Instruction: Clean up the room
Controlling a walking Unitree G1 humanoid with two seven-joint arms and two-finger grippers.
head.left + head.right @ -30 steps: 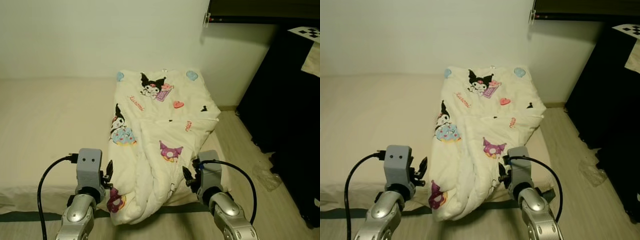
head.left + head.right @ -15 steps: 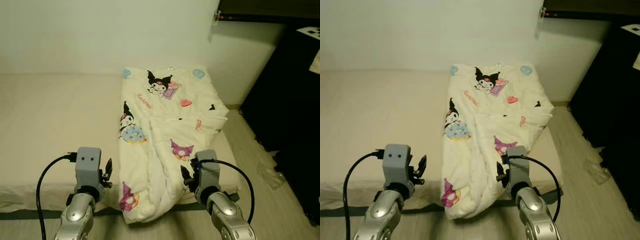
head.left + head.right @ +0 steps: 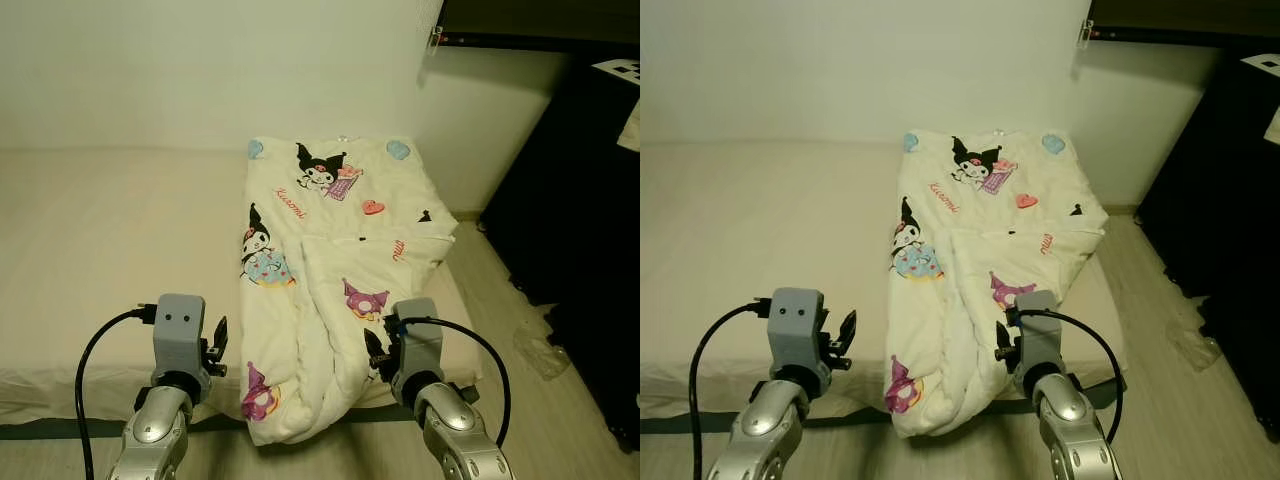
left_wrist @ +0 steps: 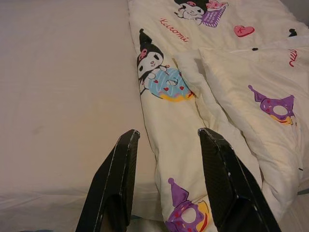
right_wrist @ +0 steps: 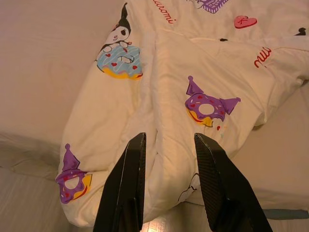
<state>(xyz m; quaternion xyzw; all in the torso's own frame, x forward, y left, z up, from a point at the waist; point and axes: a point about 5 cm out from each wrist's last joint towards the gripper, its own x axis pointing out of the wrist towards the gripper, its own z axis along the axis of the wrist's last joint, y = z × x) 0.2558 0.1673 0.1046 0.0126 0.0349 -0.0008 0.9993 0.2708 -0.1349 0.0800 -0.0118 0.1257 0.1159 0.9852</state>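
Beige mattress (image 3: 110, 240) bearing a crumpled cartoon-print quilt (image 3: 330, 260): soft, bulky, probably light; best pinched at its overhanging near edge. Left gripper (image 4: 166, 181) and right gripper (image 5: 166, 179) both spread, empty.

Plain white wall (image 3: 200, 70) behind bed. Dark cabinet (image 3: 580, 200) standing at room's right side, checkered marker sheet (image 3: 618, 68) on its top. Pale wood floor (image 3: 500, 290) between bed's right edge and cabinet; crumpled clear plastic wrapper (image 3: 538, 350) lying on floor near cabinet's foot.
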